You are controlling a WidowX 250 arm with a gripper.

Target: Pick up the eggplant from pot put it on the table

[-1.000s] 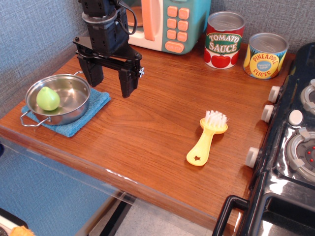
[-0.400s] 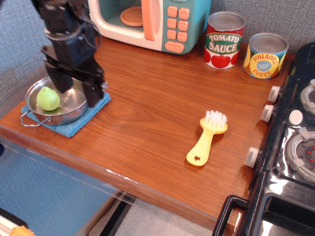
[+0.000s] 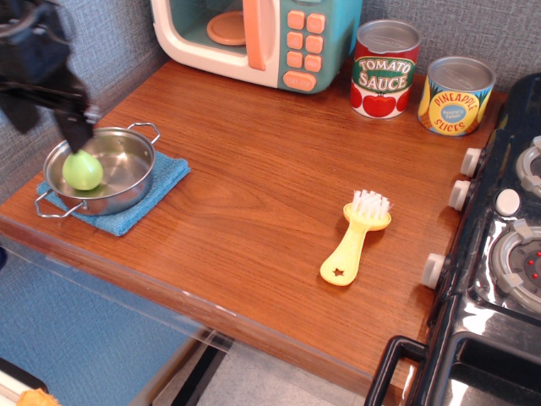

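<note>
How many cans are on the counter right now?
2: the red tomato sauce can and the yellow pineapple slices can, side by side at the back wall, right of the toy microwave.

Cans (image 3: 385, 69) read "Tomato Sauce" and "Pineapple Slices" (image 3: 455, 96).

A grey textured wall (image 3: 473, 30) runs behind the counter (image 3: 254, 220), turning a corner at the far left. A toy microwave (image 3: 262, 38) stands against that wall, with two cans (image 3: 420, 80) just to its right. A black stove (image 3: 499, 254) adjoins the counter's right edge. Below the counter's front edge is a blue wall (image 3: 84, 338), with a paler grey floor further right. Soft, even light leaves a faint sheen on the wood.
</note>
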